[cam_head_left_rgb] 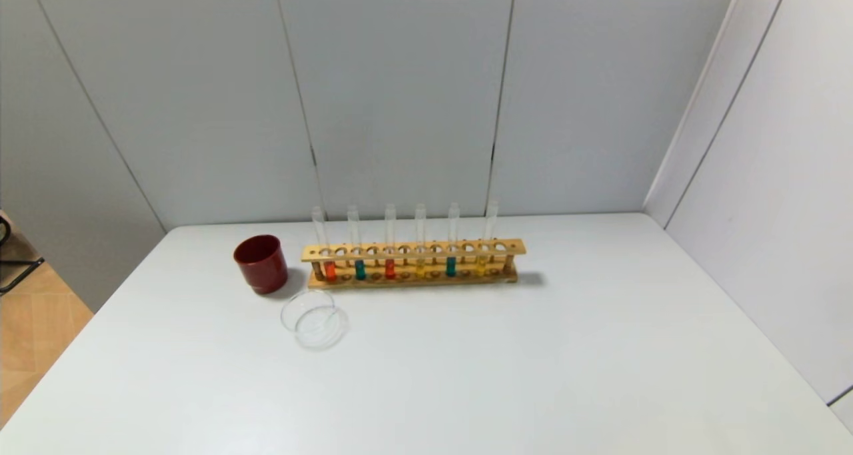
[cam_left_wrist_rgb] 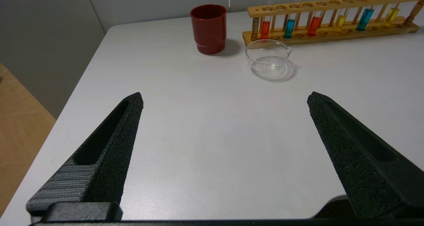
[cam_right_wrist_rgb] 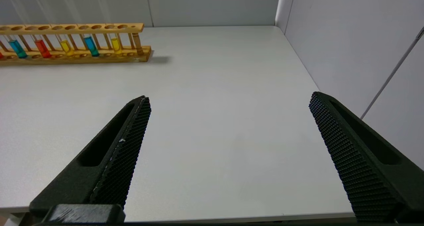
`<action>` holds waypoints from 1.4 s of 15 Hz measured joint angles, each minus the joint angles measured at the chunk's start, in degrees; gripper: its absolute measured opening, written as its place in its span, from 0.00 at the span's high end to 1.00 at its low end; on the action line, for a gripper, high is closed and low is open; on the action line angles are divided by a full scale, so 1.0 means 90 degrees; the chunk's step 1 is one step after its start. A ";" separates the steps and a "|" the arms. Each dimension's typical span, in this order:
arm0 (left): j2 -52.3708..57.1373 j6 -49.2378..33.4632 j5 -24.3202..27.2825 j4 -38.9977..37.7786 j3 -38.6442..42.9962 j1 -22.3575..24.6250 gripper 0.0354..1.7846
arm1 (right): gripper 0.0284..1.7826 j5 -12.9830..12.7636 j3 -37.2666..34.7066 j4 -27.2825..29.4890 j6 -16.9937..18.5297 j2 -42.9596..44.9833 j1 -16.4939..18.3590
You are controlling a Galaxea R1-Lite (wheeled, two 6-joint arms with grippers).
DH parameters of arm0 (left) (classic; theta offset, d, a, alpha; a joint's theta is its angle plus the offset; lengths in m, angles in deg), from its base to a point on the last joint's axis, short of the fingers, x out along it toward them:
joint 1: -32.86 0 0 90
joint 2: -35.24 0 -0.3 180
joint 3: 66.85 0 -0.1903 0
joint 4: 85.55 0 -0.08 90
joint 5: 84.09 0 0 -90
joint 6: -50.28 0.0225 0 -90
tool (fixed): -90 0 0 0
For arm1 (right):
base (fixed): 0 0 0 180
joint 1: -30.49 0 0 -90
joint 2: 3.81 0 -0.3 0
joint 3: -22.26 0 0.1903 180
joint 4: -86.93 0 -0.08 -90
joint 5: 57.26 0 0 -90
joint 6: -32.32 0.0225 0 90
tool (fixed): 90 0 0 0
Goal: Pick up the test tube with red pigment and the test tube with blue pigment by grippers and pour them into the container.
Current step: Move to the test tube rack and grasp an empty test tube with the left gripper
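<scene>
I see a long wooden rack (cam_head_left_rgb: pixel 413 250) standing on the white worktop (cam_head_left_rgb: pixel 533 362), holding six slim clear glass tubes upright. From my left: an orange-red test tube (cam_head_left_rgb: pixel 330 270), a teal-blue test tube (cam_head_left_rgb: pixel 360 269), a second orange-red tube (cam_head_left_rgb: pixel 390 268), a yellow one (cam_head_left_rgb: pixel 420 268), a second teal-blue tube (cam_head_left_rgb: pixel 451 266), and another yellow (cam_head_left_rgb: pixel 481 264). The small low clear glass dish with a pour lip (cam_head_left_rgb: pixel 314 318) sits just in front of the rack's left end, with a dark red opaque cup (cam_head_left_rgb: pixel 260 263) near it, left of the rack. My left gripper (cam_left_wrist_rgb: pixel 225 98) and right gripper (cam_right_wrist_rgb: pixel 228 98) both hang at the near edge, jaws spread wide and holding nothing, well apart from the rack.
</scene>
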 joint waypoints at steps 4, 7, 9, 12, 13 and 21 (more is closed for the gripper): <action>0.0000 0.0000 0.0000 0.0000 0.0000 0.0003 0.02 | 0.02 0.0000 0.0000 -0.0005 0.0000 0.0000 0.0000; 0.0000 0.0000 -0.0004 0.0000 0.0000 0.0003 0.02 | 0.02 0.0000 0.0000 0.0000 -0.0001 0.0000 0.0000; 0.0000 0.0003 0.0000 -0.0003 0.0000 0.0003 0.02 | 0.02 0.0000 0.0000 -0.0008 0.0000 0.0000 0.0000; 0.0000 0.0015 -0.0001 0.0000 0.0000 0.0003 0.02 | 0.02 0.0000 0.0000 -0.0003 0.0000 0.0000 0.0000; 0.0000 0.0027 0.0000 0.0007 0.0000 0.0003 0.02 | 0.02 -0.0003 0.0000 -0.0003 0.0000 0.0000 0.0000; 0.0000 0.0083 0.0024 -0.0072 -0.0049 0.0000 0.02 | 0.02 -0.0003 0.0000 0.0000 0.0000 0.0000 0.0000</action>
